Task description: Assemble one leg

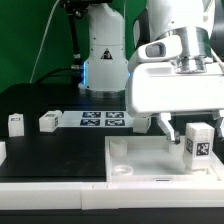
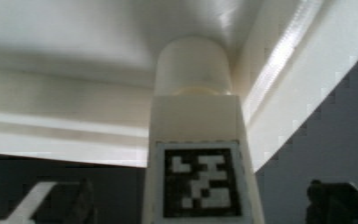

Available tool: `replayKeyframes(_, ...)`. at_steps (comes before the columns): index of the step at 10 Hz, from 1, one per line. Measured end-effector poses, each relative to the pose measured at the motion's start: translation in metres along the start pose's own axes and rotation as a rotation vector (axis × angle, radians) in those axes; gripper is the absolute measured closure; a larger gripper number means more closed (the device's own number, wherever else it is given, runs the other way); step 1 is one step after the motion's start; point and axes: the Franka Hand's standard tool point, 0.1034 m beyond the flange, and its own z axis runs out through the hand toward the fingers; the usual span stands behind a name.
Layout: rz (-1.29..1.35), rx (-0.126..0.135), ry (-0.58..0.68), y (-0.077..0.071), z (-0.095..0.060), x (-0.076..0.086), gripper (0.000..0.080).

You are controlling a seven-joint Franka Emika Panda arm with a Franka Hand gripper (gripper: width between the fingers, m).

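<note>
The gripper (image 2: 188,200), jaws apart, flanks the small white blocky tagged leg (image 2: 197,110) upright on the large white square panel (image 1: 140,160); an off-centre squeeze could topple it.

From here I count four legs, a first leg (image 1: 15,124), second leg (image 1: 48,122), third leg (image 1: 197,141) and fourth leg, plus one white panel (image 1: 140,162), one marker board (image 1: 103,120), two arms (image 1: 180,25) and one cropped white piece (image 1: 2,152).

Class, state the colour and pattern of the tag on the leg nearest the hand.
The tag on the leg is black-and-white blocky squares; wrist view shows it best.
</note>
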Motion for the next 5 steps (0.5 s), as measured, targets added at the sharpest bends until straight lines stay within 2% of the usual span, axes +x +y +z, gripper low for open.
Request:
replayKeyframes(1, 0.0, 0.0, 0.0, 0.0, 0.0, 0.0, 0.0161)
replayKeyframes(4, 0.002, 0.0, -0.009, 0.0006, -0.0002, -0.0002, 0.0152)
replayKeyframes(5, 0.012, 0.003, -0.041, 0.0029, -0.0058, 0.0043, 0.0151)
